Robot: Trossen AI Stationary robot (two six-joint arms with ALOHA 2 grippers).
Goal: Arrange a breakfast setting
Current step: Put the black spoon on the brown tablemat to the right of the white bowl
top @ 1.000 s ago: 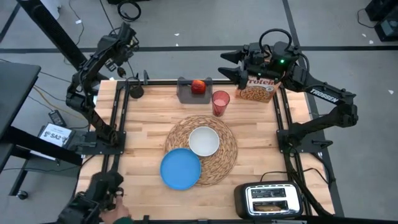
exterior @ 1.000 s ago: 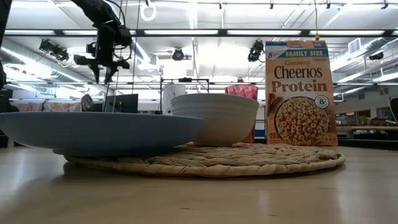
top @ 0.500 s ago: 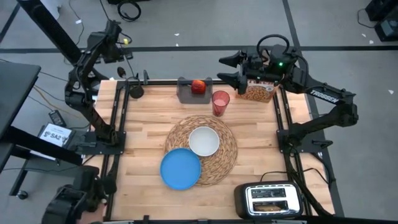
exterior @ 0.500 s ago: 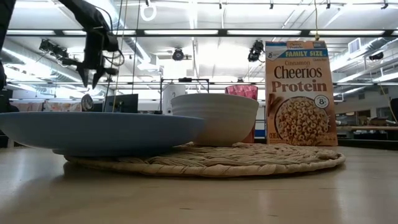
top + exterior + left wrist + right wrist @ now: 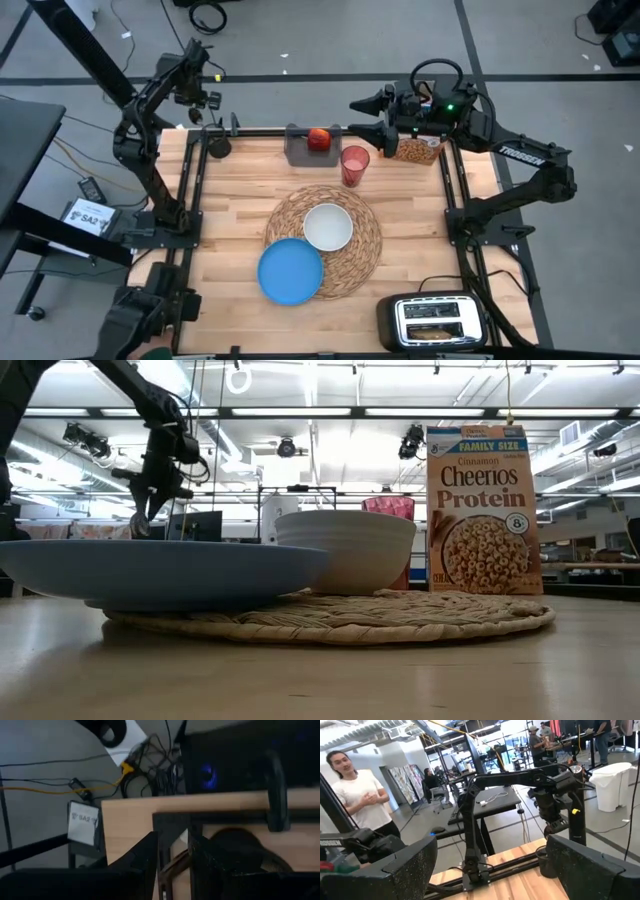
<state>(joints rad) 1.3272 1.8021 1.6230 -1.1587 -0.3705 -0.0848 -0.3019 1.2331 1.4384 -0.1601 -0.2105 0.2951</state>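
Note:
A white bowl (image 5: 328, 227) sits on the round woven placemat (image 5: 350, 265). A blue plate (image 5: 291, 270) overlaps the mat's near-left edge. A red apple (image 5: 319, 138) lies on the grey tray (image 5: 298, 148), with a red cup (image 5: 354, 165) beside it. The Cheerios box (image 5: 420, 148) stands upright at the far right, partly under my right arm. The toaster (image 5: 400, 322) is empty. My right gripper (image 5: 368, 114) hangs wide open left of the box. My left gripper (image 5: 203, 100) is slightly open and points down over the far left corner. I cannot make out the spoon.
A black round holder (image 5: 218, 148) stands at the far left corner, close below my left gripper (image 5: 175, 862). Black rails (image 5: 190, 190) run along the table's sides. A person stands by the table's near left corner. Bare wood lies on the near side and at the right.
My left gripper came down lower by the table's far left corner.

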